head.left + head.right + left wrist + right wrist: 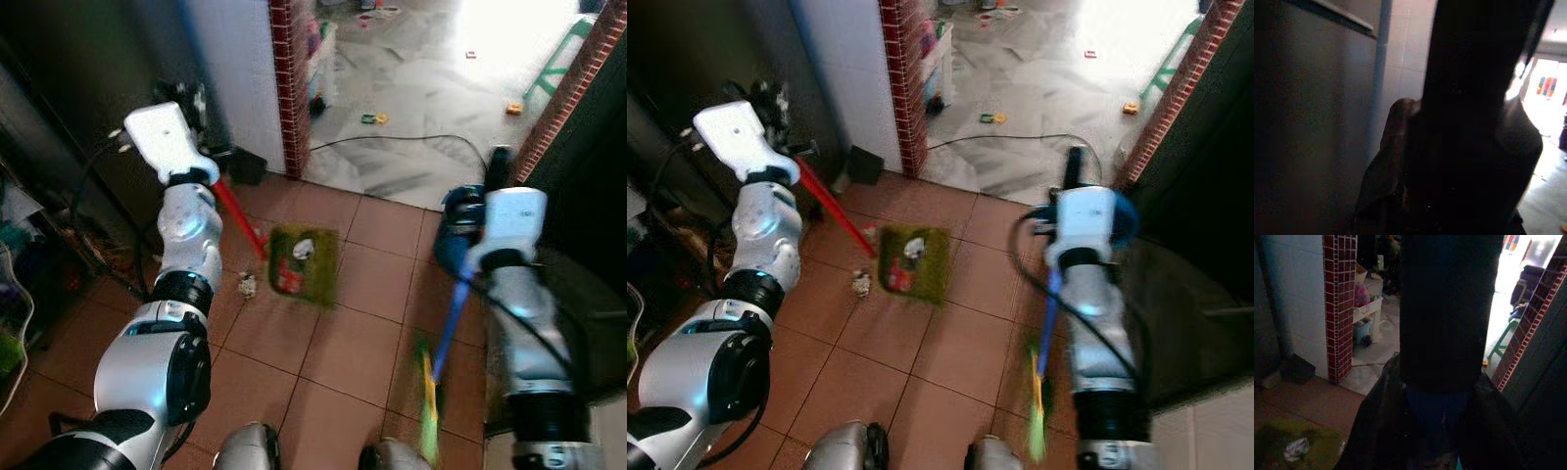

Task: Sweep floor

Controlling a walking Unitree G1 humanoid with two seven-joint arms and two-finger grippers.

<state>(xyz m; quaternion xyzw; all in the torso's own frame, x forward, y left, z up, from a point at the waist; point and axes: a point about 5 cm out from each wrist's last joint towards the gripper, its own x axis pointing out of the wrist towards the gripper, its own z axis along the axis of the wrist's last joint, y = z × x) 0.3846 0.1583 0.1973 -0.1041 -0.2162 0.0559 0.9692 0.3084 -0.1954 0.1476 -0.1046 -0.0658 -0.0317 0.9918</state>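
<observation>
**Reds, greens and one blue handle**

The floor (343,343) was terracotta-brown tile with dark grout. In the left gripper, held above it, was an olive-green dustpan (306,264) with a red handle (238,217), holding white and red scraps. The broom (431,392) had a blue handle and green-and-yellow bristles. A pillar (286,88) was faced in small red tiles with pale grout, beside a white wall (235,69). Both arms were silver with black joints.

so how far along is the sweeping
Partly done. Some litter already lies on the green dustpan, whose red handle runs up to the left pincer. The right arm holds the blue-handled broom. Left: a crumpled scrap on the tiles beside the pan.
</observation>
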